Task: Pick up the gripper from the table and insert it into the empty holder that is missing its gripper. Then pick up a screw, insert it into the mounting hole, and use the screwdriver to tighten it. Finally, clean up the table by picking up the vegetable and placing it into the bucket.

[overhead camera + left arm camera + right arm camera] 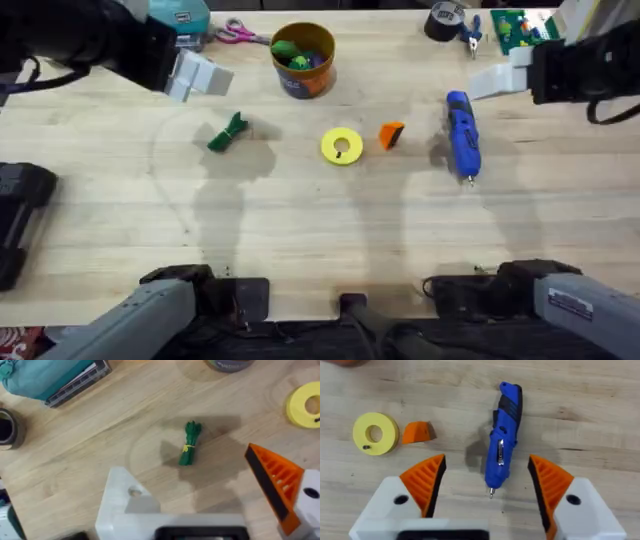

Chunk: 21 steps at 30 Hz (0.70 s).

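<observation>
The orange wedge [391, 134] lies loose on the bench [320, 240], just beside the yellow ring [342, 146] at its 3 o'clock, w/ the screwdriver [462, 134] further out the same way. Your right gripper [487, 491] hangs above the screwdriver, fingers spread & empty. The left gripper [200, 505] has one orange finger; its other side is the bare holder [127, 502], so I can't call it open or closed. Risk: the wedge is small, so an off-centre pinch could skid it into the ring.
</observation>
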Available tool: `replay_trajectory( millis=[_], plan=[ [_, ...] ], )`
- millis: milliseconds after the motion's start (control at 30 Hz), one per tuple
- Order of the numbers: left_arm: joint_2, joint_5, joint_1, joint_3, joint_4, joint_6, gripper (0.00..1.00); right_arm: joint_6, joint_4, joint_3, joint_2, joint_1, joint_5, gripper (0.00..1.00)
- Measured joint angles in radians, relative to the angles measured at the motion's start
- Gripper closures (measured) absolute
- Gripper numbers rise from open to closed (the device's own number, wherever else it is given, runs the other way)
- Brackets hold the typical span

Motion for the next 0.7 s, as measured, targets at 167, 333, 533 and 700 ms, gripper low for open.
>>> replay_trajectory(
  millis=[167, 333, 533, 700],
  plan=[
    [-0.01, -0.001, 0.0, 0.0, 0.051, -0.135, 0.015, 0.0, 0.0, 0.0, 0.0, 0.0, 0.0, 0.006],
    [-0.093, -0.015, 0.0, 0.0, 0.106, -0.26, 0.015, 0.0, 0.0, 0.0, 0.0, 0.0, 0.0, 0.006],
    [-0.252, -0.027, 0.0, 0.0, 0.111, -0.352, 0.015, 0.0, 0.0, 0.0, 0.0, 0.0, 0.0, 0.006],
    [-0.328, -0.028, 0.0, 0.0, 0.106, -0.398, 0.015, 0.0, 0.0, 0.0, 0.0, 0.0, 0.0, 0.006]
  ],
)
